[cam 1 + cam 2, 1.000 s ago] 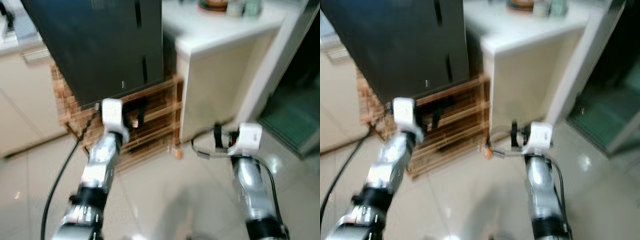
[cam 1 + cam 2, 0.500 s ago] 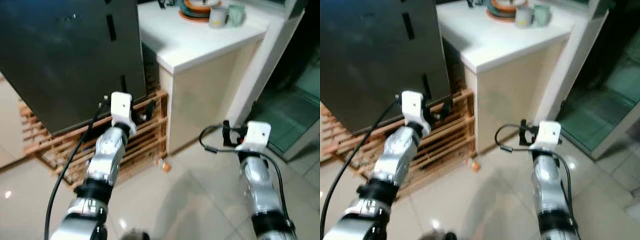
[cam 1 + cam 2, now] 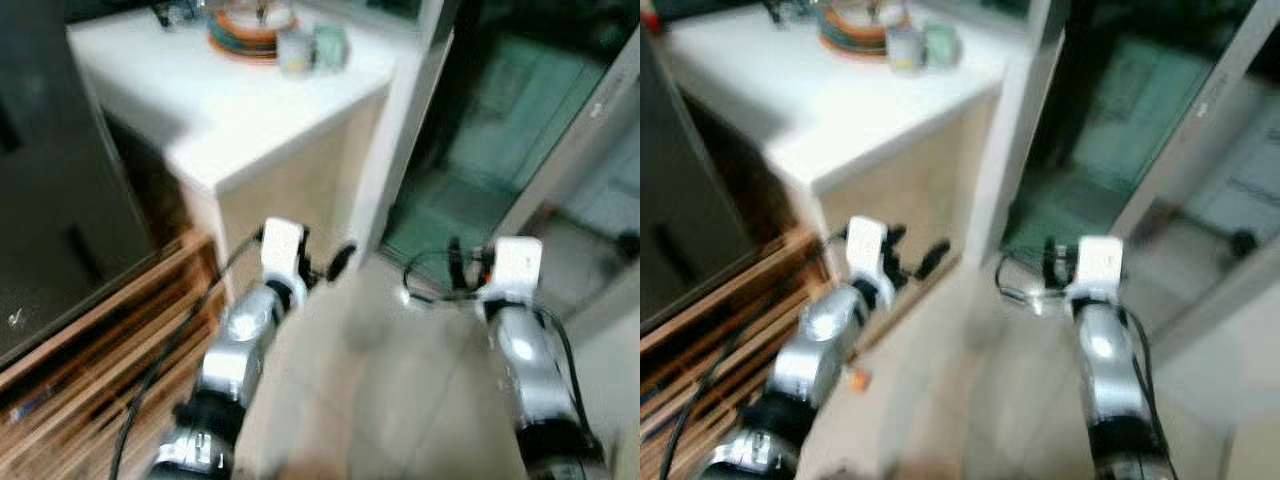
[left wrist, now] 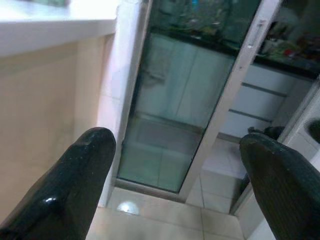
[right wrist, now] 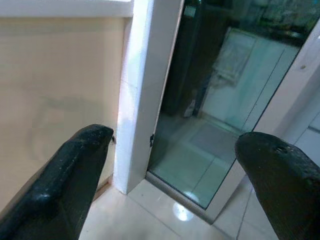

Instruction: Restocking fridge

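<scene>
A white-topped counter with pale beige sides point(image 3: 290, 175) ends in a square outer corner just ahead of the robot's left arm, and beyond that corner a white vertical door post point(image 3: 1002, 130) marks the edge of a dark glass doorway point(image 3: 500, 110) with a greenish floor behind it. The pale glossy tiled floor point(image 3: 400, 400) runs open between the two silver arms and on toward the doorway threshold, with free room ahead of both arms. To the robot's left, the dark flat front of a large black appliance point(image 3: 45, 200), apparently the fridge, stands beside the counter above a slatted wooden rack point(image 3: 90, 350); the blur hides any detail of it. The left gripper point(image 4: 175, 165) is held forward near the counter corner, its two black fingers spread wide with nothing between them, the doorway glass showing through the gap. The right gripper point(image 5: 175, 170) is held forward toward the door post, its two fingers likewise set wide apart and empty. On the far end of the counter top sits one stack of orange-rimmed plates point(image 3: 245, 25), and just beside it two small cups point(image 3: 312, 48), one whitish and one pale green. One small orange object point(image 3: 857, 379) lies on the floor close to the rack.
</scene>
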{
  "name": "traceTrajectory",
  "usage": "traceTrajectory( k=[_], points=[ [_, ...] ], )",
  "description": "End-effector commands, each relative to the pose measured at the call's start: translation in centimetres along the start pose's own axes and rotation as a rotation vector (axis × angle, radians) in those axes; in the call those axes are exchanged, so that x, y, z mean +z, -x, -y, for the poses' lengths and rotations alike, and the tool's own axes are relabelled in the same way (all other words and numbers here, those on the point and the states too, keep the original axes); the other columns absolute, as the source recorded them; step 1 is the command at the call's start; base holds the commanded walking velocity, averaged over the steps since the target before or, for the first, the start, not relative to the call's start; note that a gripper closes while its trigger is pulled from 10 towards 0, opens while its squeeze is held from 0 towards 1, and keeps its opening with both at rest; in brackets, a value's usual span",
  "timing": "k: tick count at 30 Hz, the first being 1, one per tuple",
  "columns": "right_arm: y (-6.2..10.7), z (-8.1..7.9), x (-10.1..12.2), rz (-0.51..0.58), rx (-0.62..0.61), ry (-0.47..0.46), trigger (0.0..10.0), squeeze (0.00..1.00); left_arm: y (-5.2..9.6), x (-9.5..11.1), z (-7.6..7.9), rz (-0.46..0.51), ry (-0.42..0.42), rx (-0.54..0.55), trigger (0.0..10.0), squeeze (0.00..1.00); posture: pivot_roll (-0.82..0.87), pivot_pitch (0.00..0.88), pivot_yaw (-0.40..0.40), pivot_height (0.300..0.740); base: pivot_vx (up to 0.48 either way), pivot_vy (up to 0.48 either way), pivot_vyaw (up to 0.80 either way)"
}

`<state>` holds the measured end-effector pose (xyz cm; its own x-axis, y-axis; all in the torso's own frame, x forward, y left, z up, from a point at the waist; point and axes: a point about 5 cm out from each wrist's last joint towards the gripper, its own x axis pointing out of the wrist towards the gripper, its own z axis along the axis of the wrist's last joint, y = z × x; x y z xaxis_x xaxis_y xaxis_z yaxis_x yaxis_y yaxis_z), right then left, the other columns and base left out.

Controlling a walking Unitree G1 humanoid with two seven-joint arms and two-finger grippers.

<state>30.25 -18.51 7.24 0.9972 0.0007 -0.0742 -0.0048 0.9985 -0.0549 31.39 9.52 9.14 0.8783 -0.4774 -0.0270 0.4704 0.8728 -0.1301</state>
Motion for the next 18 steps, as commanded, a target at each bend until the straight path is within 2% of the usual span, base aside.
traceTrajectory(
  k=[1,3,5,8,15,18],
  points=[
    [0.1,1.4,-0.1,-0.017,-0.033,0.013,10.0,0.00,-0.5,0.1,1.1,0.007,0.015,-0.032,10.0,0.00,-0.10,0.000,-0.094,0.740,0.469,0.000,-0.80],
    [-0.1,1.2,-0.2,-0.028,-0.024,0.015,10.0,0.00,-0.5,0.3,1.0,0.006,0.002,-0.034,10.0,0.00,-0.09,0.000,-0.094,0.740,0.472,0.000,-0.80],
    [-0.2,0.8,-0.4,-0.038,-0.011,-0.006,10.0,0.00,-0.4,0.5,0.8,-0.010,-0.051,-0.035,10.0,0.00,-0.08,0.000,-0.087,0.740,0.472,0.000,-0.80],
    [-0.2,0.8,-0.7,-0.045,-0.030,-0.037,10.0,0.00,-0.2,1.0,0.1,-0.034,-0.130,-0.032,10.0,0.00,-0.07,0.000,-0.074,0.740,0.472,0.000,0.00],
    [-0.1,0.3,-1.1,-0.056,-0.032,-0.050,10.0,0.00,0.3,1.6,-0.4,-0.035,-0.140,-0.062,10.0,0.00,-0.06,0.000,-0.062,0.740,0.472,0.000,0.00],
    [-0.1,0.3,-1.1,-0.059,-0.030,-0.044,10.0,0.00,0.1,1.6,-0.1,-0.039,-0.139,-0.068,10.0,0.00,-0.07,0.000,-0.065,0.740,0.472,0.000,-0.67]
  ],
)
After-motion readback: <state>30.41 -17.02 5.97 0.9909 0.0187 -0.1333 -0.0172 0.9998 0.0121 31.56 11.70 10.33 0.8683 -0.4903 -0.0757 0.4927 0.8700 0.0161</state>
